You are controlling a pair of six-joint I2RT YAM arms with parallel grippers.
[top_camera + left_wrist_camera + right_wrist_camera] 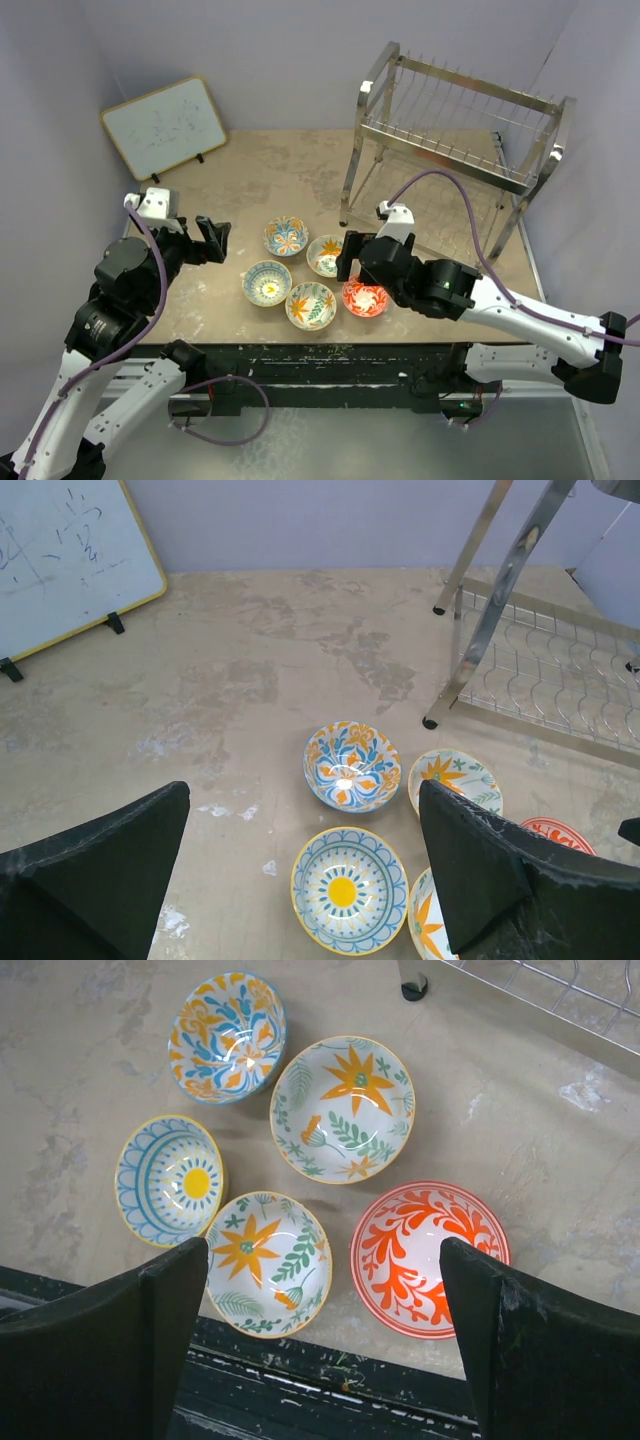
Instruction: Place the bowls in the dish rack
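Red-orange bowl [430, 1258] lies in front of the dish rack [455, 130]; your right gripper [322, 1270] hangs above, jaws spread and empty, placed for a rim pinch. Left gripper [212, 240] gapes, idle.

1. The left arm [118, 292] is held bent and raised, with the wrist turned inward.
2. The left gripper [213, 240] is held wide open.
3. The right arm [505, 300] is stretched inward from its base.
4. The right gripper [347, 260] is spread wide and pointed downward.
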